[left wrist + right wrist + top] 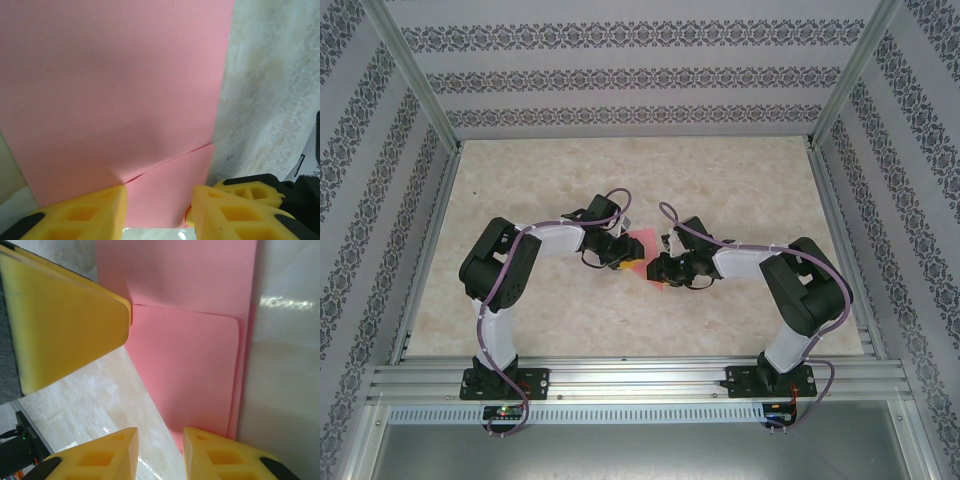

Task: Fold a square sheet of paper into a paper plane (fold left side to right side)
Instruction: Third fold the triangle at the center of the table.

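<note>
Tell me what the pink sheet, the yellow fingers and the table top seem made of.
Pink sheet: thin matte paper, sharply creased. Yellow fingers: probably plastic, dull, with hollow cells. Table top: marble-patterned, glossy by its highlights; stone or printed laminate, I cannot tell.

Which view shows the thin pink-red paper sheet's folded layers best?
Right wrist: the pink-red paper sheet shows a round-cornered flap over a lower layer. Left wrist shows a broad flat face with one crease. Top external shows a small patch.
</note>
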Controlling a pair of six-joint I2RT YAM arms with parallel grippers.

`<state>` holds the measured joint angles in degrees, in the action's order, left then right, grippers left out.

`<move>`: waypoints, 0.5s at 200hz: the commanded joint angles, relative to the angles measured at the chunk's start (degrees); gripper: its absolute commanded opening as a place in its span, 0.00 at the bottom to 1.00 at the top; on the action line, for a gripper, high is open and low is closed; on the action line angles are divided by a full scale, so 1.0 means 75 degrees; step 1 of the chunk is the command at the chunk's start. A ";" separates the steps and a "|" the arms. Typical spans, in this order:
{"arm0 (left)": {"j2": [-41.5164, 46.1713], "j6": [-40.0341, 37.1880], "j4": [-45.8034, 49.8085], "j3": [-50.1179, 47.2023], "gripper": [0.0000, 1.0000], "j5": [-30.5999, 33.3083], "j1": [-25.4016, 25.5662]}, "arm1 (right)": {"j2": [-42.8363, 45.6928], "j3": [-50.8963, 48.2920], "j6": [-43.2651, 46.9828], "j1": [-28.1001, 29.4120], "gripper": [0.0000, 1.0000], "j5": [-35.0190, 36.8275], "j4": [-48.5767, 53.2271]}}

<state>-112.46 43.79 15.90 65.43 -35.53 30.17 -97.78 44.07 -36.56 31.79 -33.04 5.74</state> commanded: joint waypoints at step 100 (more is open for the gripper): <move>-0.0403 -0.0180 0.0119 -0.0134 0.41 0.0530 0.0009 | 0.1068 0.0160 0.0310 0.0136 0.32 0.0350 0.0980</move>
<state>-112.57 43.79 15.88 65.43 -35.64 30.17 -91.39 44.16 -35.29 31.90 -30.02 11.00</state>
